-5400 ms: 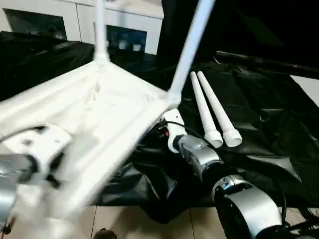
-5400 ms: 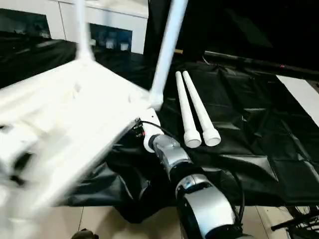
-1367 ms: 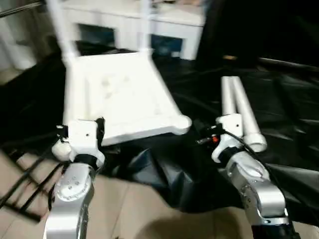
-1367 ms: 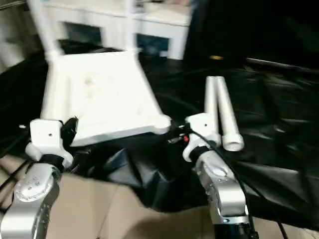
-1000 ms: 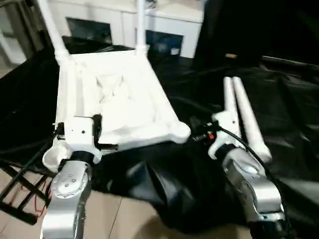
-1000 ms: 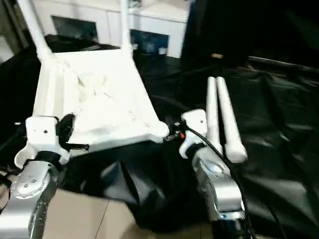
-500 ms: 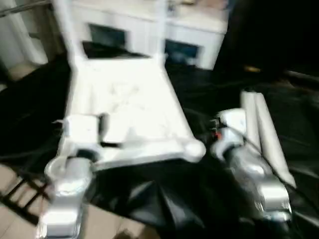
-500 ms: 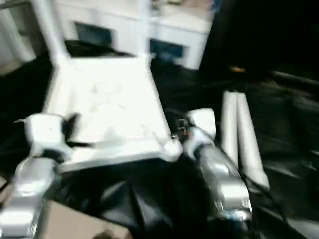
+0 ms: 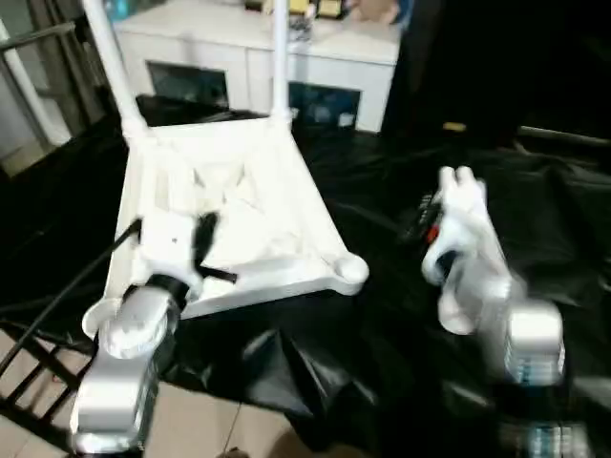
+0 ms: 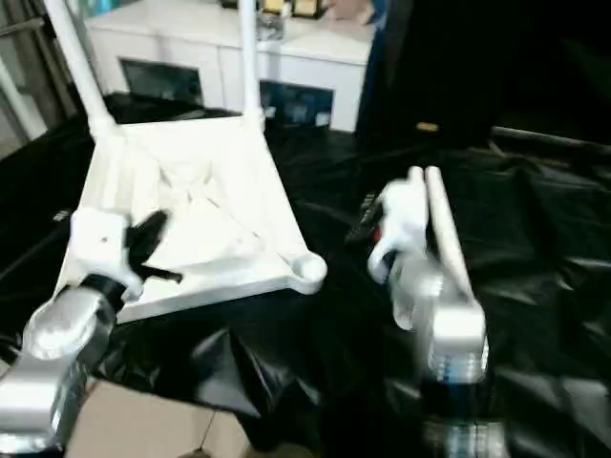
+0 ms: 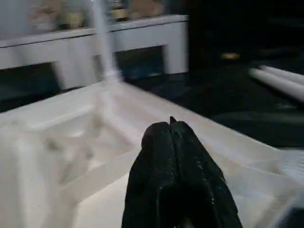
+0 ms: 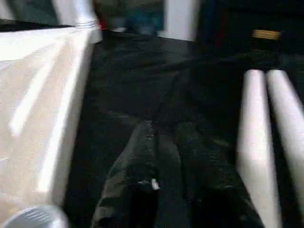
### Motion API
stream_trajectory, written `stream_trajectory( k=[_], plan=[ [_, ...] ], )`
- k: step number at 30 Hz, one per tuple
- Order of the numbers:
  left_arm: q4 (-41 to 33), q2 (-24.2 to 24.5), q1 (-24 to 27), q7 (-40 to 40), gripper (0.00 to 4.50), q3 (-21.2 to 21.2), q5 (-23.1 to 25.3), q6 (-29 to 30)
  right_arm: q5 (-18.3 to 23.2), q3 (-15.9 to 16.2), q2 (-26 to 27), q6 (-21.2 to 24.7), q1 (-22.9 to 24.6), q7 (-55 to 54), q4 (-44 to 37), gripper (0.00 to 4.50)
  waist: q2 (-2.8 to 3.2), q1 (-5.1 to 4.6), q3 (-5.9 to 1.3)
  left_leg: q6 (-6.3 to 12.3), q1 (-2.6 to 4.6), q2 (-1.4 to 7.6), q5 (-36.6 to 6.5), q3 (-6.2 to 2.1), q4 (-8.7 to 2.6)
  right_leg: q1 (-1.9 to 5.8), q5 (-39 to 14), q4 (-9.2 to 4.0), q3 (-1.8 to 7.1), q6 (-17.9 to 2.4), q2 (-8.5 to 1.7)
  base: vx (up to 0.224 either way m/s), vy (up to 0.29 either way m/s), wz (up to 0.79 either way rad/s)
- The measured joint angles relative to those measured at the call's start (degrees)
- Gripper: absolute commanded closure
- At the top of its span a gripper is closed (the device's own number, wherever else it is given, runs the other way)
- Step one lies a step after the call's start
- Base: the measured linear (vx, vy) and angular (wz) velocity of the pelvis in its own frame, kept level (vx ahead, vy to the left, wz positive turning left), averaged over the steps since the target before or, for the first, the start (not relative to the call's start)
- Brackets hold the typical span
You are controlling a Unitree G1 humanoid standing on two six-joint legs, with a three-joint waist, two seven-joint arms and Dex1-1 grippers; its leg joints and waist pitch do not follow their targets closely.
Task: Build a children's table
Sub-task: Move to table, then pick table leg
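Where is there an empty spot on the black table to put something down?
The biggest bare patch of black cloth lies to the right of the two loose legs, out toward the table's far right. A narrower strip runs between the upside-down table top and those legs, but the right pincer sits there. The left side is crowded by the table top.

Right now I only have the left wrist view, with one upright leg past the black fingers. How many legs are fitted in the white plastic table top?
Observer: Two white tubular legs stand in the far corner sockets of the upturned square white plastic table top.
Operator: Any near socket free?
Observer: The rounded near-right socket is empty.
Operator: Where's the right end effector?
Observer: The right end effector is over the black cloth, beside two loose white legs, apart from the top.
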Motion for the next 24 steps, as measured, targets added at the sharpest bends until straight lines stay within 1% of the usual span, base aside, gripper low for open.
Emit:
stream_trajectory(
  k=[1,2,4,5,6,8,9,10,11,13,14,15,17,20,22,23,24],
  plan=[
    [-0.09,0.42,-0.23,-1.52,4.29,-0.58,-0.78,0.71,-0.10,-0.50,-0.60,0.42,-1.19,-0.50,1.46,3.33,0.01,-0.02,0.00,0.00,-0.05,0.00,0.00,0.11,0.00,-0.09,0.05,0.00,0.04,-0.07,-0.03,-0.054,0.017,-0.07],
    [-0.65,1.70,-0.26,-4.54,4.17,-1.50,-2.64,2.75,-0.27,-1.27,-1.29,1.72,-3.82,-1.21,5.11,3.27,0.01,-0.21,0.01,-0.10,-0.08,0.00,0.07,0.23,0.10,-0.18,0.61,-0.02,0.11,-0.20,-0.09,0.000,0.000,0.00],
    [-1.83,2.71,-0.18,-8.20,4.17,-3.14,-5.05,5.21,-0.50,-2.67,-2.33,3.07,-6.42,-2.39,8.72,3.27,0.01,-0.21,0.01,-0.18,-0.20,0.02,0.14,0.31,0.22,-0.36,0.96,0.00,0.13,-0.20,-0.13,0.000,0.000,0.00],
    [-2.75,3.52,-0.14,-10.20,3.99,-4.20,-6.06,6.27,-0.53,-3.29,-2.77,4.08,-7.97,-2.94,10.74,3.02,-0.02,-0.19,0.00,-0.24,-0.30,0.10,0.18,0.41,0.22,-0.52,1.22,0.00,0.12,-0.25,-0.13,0.000,0.000,0.00],
    [-3.55,4.15,-0.14,-11.36,3.99,-5.00,-6.68,7.09,-0.60,-3.27,-3.27,5.08,-9.47,-2.97,13.06,3.02,-0.02,-0.17,0.00,-0.19,-0.34,0.16,0.26,0.48,0.22,-0.61,1.36,0.01,0.11,-0.28,-0.12,0.000,0.000,0.00],
    [-5.17,4.47,-0.30,-13.05,3.73,-6.21,-8.03,8.63,-1.08,-2.90,-4.92,6.96,-11.74,-2.84,17.59,2.87,-0.07,-0.12,0.02,-0.12,-0.37,0.50,0.47,0.85,0.17,-0.70,1.49,0.03,0.04,-0.46,-0.02,0.000,0.000,0.00],
    [-5.61,4.47,-0.48,-13.48,3.56,-6.47,-8.52,9.40,-1.31,-2.82,-5.44,7.68,-12.51,-2.71,19.33,2.75,-0.07,-0.07,0.02,-0.12,-0.37,0.75,0.71,1.10,0.14,-0.73,1.48,0.03,0.00,-0.50,0.06,0.000,0.000,0.00],
    [-5.88,4.51,-0.65,-13.86,3.56,-6.58,-9.03,9.98,-1.63,-2.77,-5.66,8.12,-13.09,-2.57,20.63,2.61,-0.06,-0.05,0.02,-0.15,-0.41,0.92,0.83,1.29,0.14,-0.78,1.45,0.03,0.00,-0.53,0.11,0.000,0.000,0.00],
    [-6.58,4.89,-0.82,-14.47,3.46,-6.73,-10.00,11.09,-1.84,-2.20,-6.20,8.59,-14.04,-1.94,23.08,2.52,-0.19,-0.14,0.04,-0.19,-0.47,0.99,0.89,1.43,0.13,-0.88,1.41,0.02,0.04,-0.55,0.15,0.000,0.000,0.00],
    [-7.84,5.29,-0.90,-15.25,3.29,-7.06,-10.69,12.09,-2.20,-1.90,-6.83,8.67,-14.60,-1.56,25.69,2.41,-0.32,-0.12,0.09,-0.13,-0.59,1.02,1.05,1.52,0.13,-0.97,1.31,0.00,0.04,-0.56,0.15,0.000,0.000,0.00],
    [-8.42,5.97,-0.90,-15.67,3.29,-7.31,-10.98,12.60,-2.54,-1.51,-7.08,8.63,-15.26,-1.56,27.67,2.41,-0.36,-0.16,0.08,-0.08,-0.69,1.04,1.14,1.59,0.13,-1.06,1.29,-0.01,0.07,-0.56,0.15,0.000,0.000,0.00],
    [-8.87,6.51,-0.90,-15.88,3.13,-7.47,-11.06,12.74,-2.90,-1.04,-7.36,8.59,-15.69,-1.52,29.34,2.17,-0.39,-0.14,0.06,0.01,-0.98,1.04,1.20,1.68,0.15,-1.29,1.28,-0.04,0.08,-0.57,0.14,0.000,0.000,0.00],
    [-8.98,6.89,-0.88,-16.11,2.98,-7.50,-10.91,12.74,-3.04,-0.74,-7.46,8.71,-16.00,-1.42,31.71,2.07,-0.46,0.05,0.05,0.29,-1.35,1.04,1.39,1.86,0.15,-1.64,1.29,-0.04,0.08,-0.57,0.12,0.000,0.000,0.00],
    [-8.98,6.89,-0.88,-16.10,2.78,-7.49,-10.91,12.94,-3.40,-0.65,-7.55,9.31,-16.60,-1.55,33.29,2.04,-0.51,0.10,0.07,0.31,-1.36,1.06,1.39,1.98,0.15,-1.68,1.29,-0.04,0.09,-0.57,0.10,0.000,0.000,0.00],
    [-8.98,6.89,-0.88,-16.10,2.71,-7.50,-10.91,13.08,-3.23,-1.03,-7.59,10.95,-17.42,-1.01,34.50,2.04,-0.55,0.09,0.07,0.29,-1.30,1.12,1.40,2.04,0.15,-1.65,1.29,0.00,0.08,-0.57,0.10,0.000,0.000,0.00],
    [-8.98,6.89,-0.88,-16.09,2.52,-7.50,-10.92,13.13,-2.75,-1.21,-7.63,11.65,-17.62,-0.49,34.87,2.04,-0.57,0.08,0.08,0.29,-1.27,1.14,1.40,2.08,0.14,-1.63,1.30,0.00,0.08,-0.57,0.10,0.000,0.000,0.00],
    [-8.98,6.89,-0.89,-16.08,2.44,-7.52,-10.92,13.24,-2.28,-1.44,-7.64,12.60,-17.86,0.24,35.80,2.04,-0.58,0.06,0.08,0.28,-1.22,1.17,1.40,2.12,0.14,-1.59,1.33,0.01,0.09,-0.57,0.10,0.000,0.000,0.00]
  ],
)
